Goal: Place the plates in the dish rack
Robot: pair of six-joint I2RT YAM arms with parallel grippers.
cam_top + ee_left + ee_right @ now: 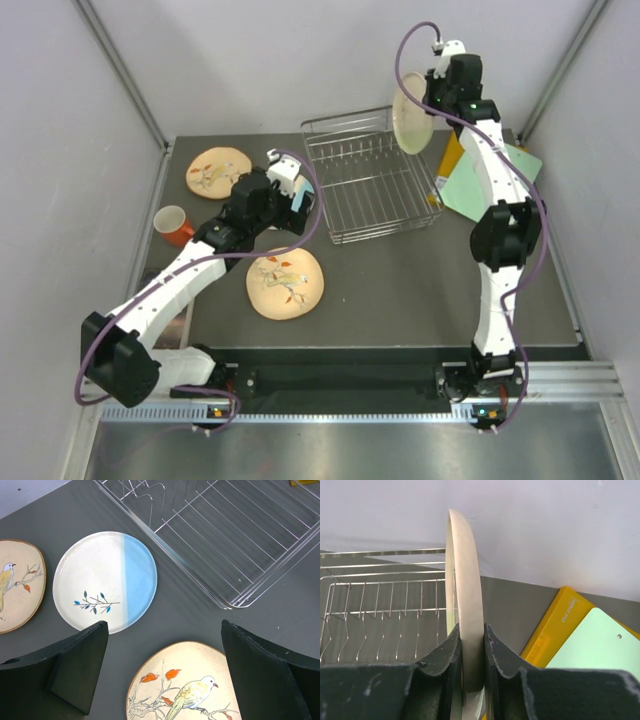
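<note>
My right gripper [430, 105] is shut on the rim of the cream plate [410, 112] and holds it on edge in the air above the far right corner of the dish rack [370, 185]. In the right wrist view the plate's rim [465, 580] stands upright between my fingers [442, 652], with the rack [380, 610] below left. My left gripper [162, 670] is open and empty above the table. It hangs between the white-and-blue plate [105, 580] and a tan plate [185, 685]. Another tan plate [17, 590] lies at the left.
A red cup [175, 225] stands at the table's left edge. Orange [452, 160] and green [490, 185] boards lie right of the rack, under my right arm. The two tan plates lie flat at far left [218, 172] and front centre [286, 283].
</note>
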